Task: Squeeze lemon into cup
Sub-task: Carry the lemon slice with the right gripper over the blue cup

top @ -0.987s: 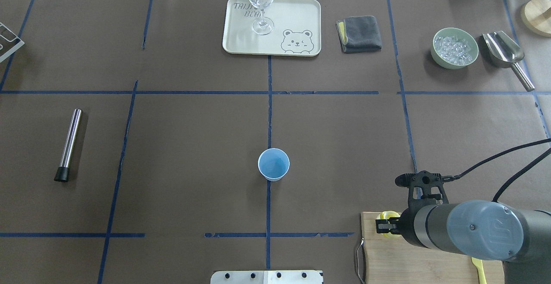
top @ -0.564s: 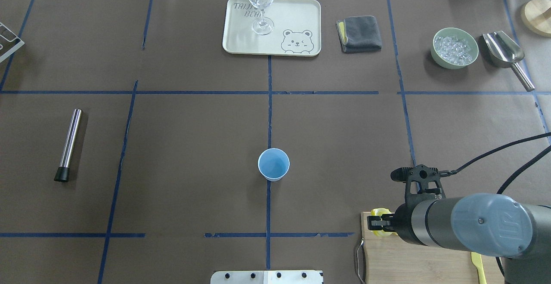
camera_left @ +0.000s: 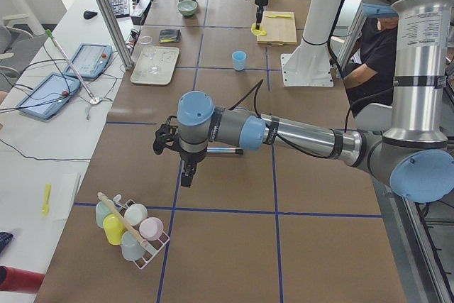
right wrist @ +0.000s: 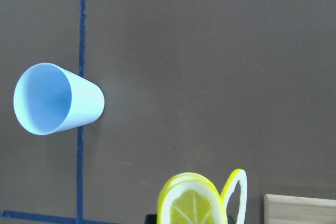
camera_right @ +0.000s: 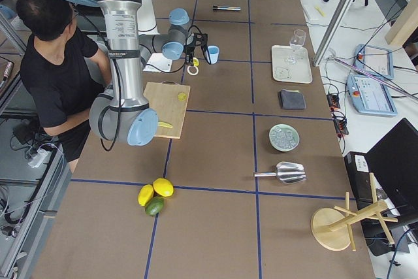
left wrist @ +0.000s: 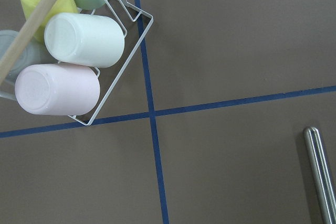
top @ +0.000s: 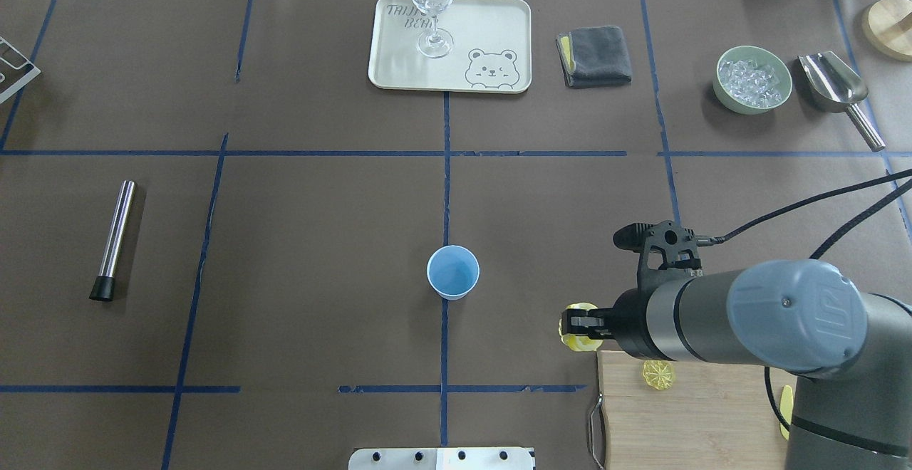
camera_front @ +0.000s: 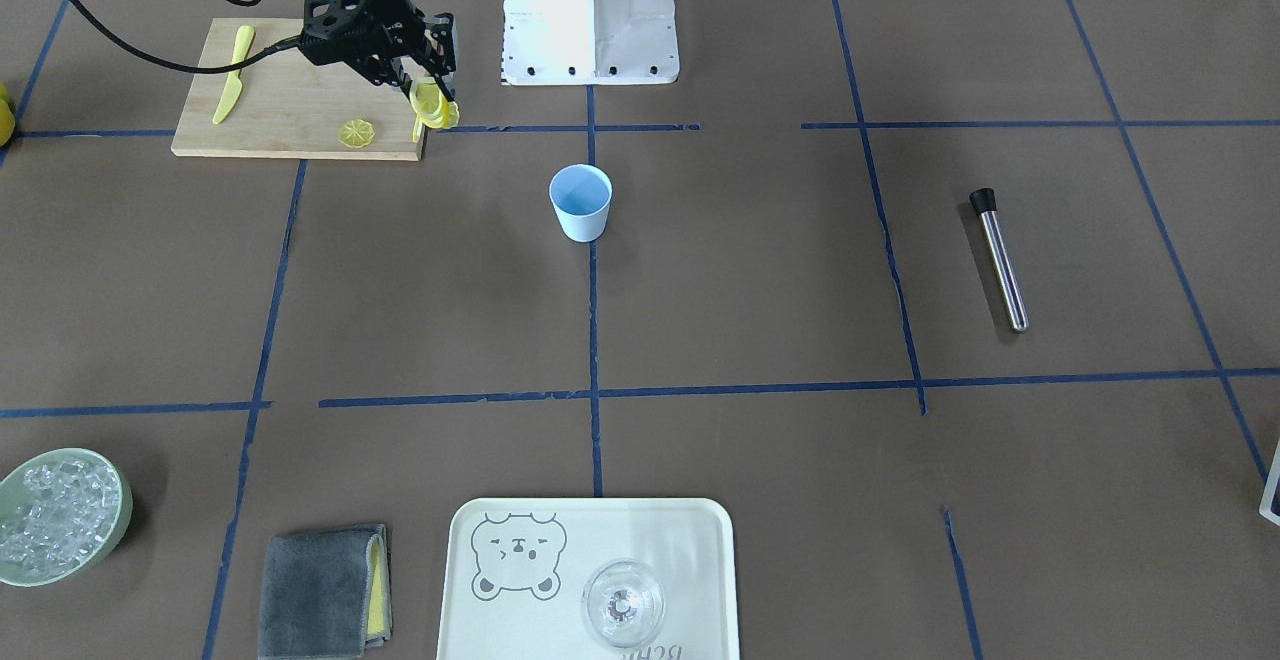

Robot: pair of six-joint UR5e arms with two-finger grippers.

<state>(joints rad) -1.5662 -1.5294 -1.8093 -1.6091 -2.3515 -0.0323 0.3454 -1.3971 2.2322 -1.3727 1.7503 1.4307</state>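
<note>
- While the right gripper (top: 574, 323) is in transit, its jaws are clamped on the sides of the lemon (top: 581, 342). The cut face is turned toward the wrist camera.
- The lemon hangs clear of the table, to the robot's right of the cup (top: 452, 272) and slightly nearer the base. It is well apart from the rim.
- Step in hand, as judged: carry the lemon over the cup's mouth, then squeeze.
- Hold clamp pressure steady during travel, because a slackened grip risks dropping the fruit short of the cup.
- Centre the lemon above the cup's opening before pressing, and point the cut face down into it.
- Stay above the rim. The cup stands free and looks light, so a nudge to its wall would likely tip it.
- The cutting board (top: 684, 420), carrying a thin slice (top: 658, 374), lies beyond the lemon on the same side of the cup.
- The left gripper (camera_left: 186, 175) hangs far off on the cup's opposite side, past the steel rod (top: 114, 238). I cannot tell how its jaws stand.
</note>
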